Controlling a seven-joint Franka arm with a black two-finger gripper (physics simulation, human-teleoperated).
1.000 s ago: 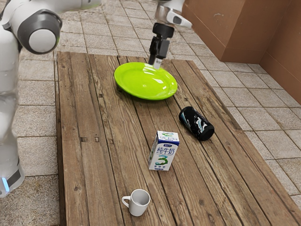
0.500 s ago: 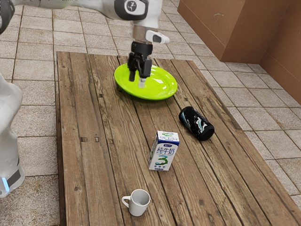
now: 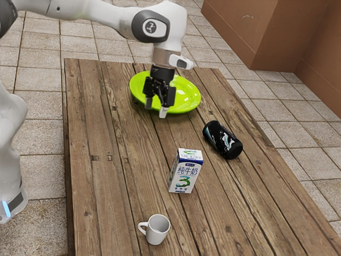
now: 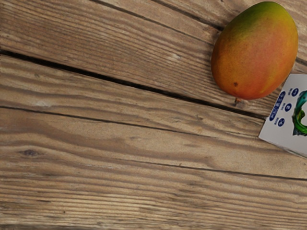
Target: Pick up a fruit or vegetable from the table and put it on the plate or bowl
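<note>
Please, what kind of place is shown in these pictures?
Probably a simulated patio or tiled room: a rough plank table on a stone-tile floor, with brown walls or boxes behind.

The arm (image 3: 90,9) is glossy white, built of rounded links. A dark grey round cap (image 3: 148,26) on 1 joint bears a small white mark. The gripper (image 3: 155,109) is black, its 2 slim fingers (image 3: 162,108) pale-tipped. The white base column (image 3: 10,138) carries a small blue light (image 3: 5,209).
</note>
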